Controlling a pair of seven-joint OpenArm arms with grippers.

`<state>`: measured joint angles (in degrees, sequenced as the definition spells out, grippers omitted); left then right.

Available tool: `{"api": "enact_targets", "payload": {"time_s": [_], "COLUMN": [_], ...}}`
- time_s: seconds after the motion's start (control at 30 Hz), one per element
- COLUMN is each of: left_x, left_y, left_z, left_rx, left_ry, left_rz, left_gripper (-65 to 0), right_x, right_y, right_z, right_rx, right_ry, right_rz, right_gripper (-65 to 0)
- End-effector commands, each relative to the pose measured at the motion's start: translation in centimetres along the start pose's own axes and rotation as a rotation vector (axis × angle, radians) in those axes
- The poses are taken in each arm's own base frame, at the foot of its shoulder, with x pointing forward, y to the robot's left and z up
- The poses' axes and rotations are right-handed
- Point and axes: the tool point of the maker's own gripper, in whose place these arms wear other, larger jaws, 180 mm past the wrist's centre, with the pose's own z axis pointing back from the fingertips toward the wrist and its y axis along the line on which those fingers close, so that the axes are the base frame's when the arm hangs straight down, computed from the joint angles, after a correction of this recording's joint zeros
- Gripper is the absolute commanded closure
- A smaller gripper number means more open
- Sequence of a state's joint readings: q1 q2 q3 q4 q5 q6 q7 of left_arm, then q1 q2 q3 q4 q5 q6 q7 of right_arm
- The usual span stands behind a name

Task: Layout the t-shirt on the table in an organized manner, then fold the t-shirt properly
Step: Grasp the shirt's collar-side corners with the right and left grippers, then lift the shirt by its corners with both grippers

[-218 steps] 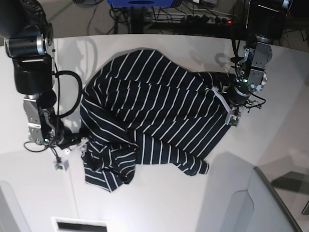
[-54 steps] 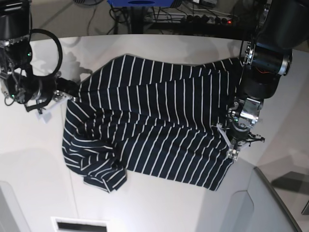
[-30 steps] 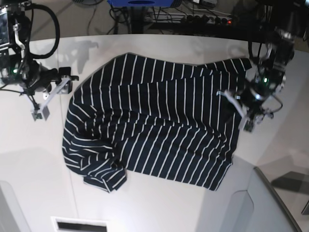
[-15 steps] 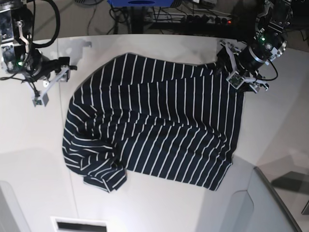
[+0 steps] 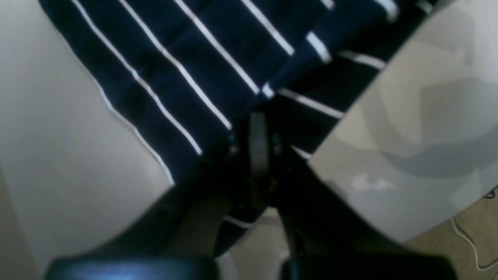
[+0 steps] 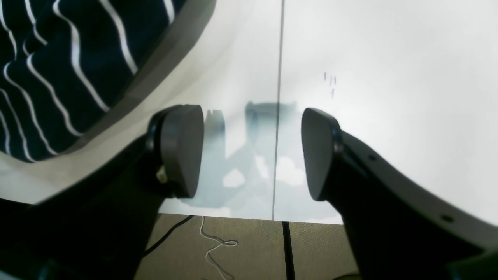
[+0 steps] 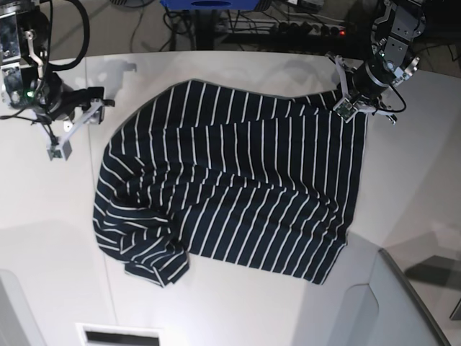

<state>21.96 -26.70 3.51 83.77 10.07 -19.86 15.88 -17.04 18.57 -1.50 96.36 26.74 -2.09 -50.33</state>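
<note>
With your left gripper jaws pinched on the t-shirt corner and right gripper jaws open, empty, pull outward low along the counter.

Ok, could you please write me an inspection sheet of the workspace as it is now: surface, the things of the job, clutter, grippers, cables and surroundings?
Surface: white table, smooth, with a thin seam line near the right arm.
Job's things: t-shirt, dark navy with white stripes, spread mostly flat; its lower left part is bunched and folded over.
Clutter: nothing seen.
Grippers: left gripper shut on the t-shirt's far corner; right gripper open, empty, beside the shirt and apart from it.
Cables: black cable looping on the right arm; more cables on the floor behind the table.
Surroundings: power strip and a blue object on the floor beyond the far edge.
</note>
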Motion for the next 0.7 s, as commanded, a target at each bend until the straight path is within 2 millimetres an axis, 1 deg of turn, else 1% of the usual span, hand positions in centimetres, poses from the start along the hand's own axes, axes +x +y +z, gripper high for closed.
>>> {"api": "enact_targets", "payload": {"time_s": [0.0, 0.03, 0.07, 0.13, 0.2, 0.23, 0.3, 0.33, 0.37, 0.43, 0.5, 0.57, 0.63, 0.67], "left_x": [0.5, 0.6, 0.6, 0.9, 1.8, 2.2, 3.0, 3.1, 2.8, 2.7, 3.2, 3.8, 3.9, 3.9], "left_y": [0.9, 0.9, 1.0, 1.4, 1.6, 1.6, 1.8, 1.8, 1.9, 2.2, 2.4, 2.5, 2.5, 2.5], "left_z": [0.4, 0.4, 0.5, 0.6, 0.9, 1.0, 1.3, 1.3, 1.3, 1.4, 1.5, 1.7, 1.7, 1.7], "left_rx": [0.017, 0.019, 0.019, 0.026, 0.033, 0.035, 0.041, 0.042, 0.045, 0.053, 0.059, 0.063, 0.065, 0.065], "left_ry": [-0.022, -0.024, -0.025, -0.032, -0.054, -0.065, -0.085, -0.080, -0.061, -0.037, -0.041, -0.056, -0.057, -0.057], "left_rz": [-0.011, -0.013, -0.013, -0.024, -0.035, -0.039, -0.046, -0.048, -0.049, -0.052, -0.057, -0.062, -0.062, -0.062], "left_gripper": [0.0, 0.0, 0.0, 0.0, 0.0, 0.0, 0.0, 0.0, 0.0, 0.0, 0.0, 0.0, 0.0, 0.0], "right_x": [0.9, 0.8, 0.7, 0.4, -1.1, -1.3, -1.8, -2.2, -2.2, -1.8, -0.9, -0.1, 0.5, 0.5], "right_y": [-0.1, 0.4, 1.3, 3.9, 6.4, 7.1, 7.7, 7.9, 7.8, 7.8, 8.0, 8.7, 9.4, 9.4], "right_z": [0.4, 0.2, 0.2, 0.2, 0.0, -0.1, -0.7, -1.0, -1.3, -1.7, -1.8, -2.0, -2.6, -3.0], "right_rx": [0.002, 0.016, 0.049, 0.178, 0.337, 0.392, 0.457, 0.476, 0.486, 0.497, 0.513, 0.540, 0.556, 0.557], "right_ry": [-0.030, -0.027, -0.029, -0.023, 0.029, 0.038, 0.062, 0.080, 0.088, 0.089, 0.072, 0.060, 0.058, 0.066], "right_rz": [0.009, 0.007, 0.011, 0.057, 0.092, 0.082, 0.020, -0.006, -0.026, -0.032, -0.009, 0.006, -0.003, -0.015], "right_gripper": [-37.7, -38.1, -38.1, -38.4, -41.6, -43.2, -44.4, -44.4, -44.4, -44.4, -44.4, -44.1, -44.0, -44.0]}}
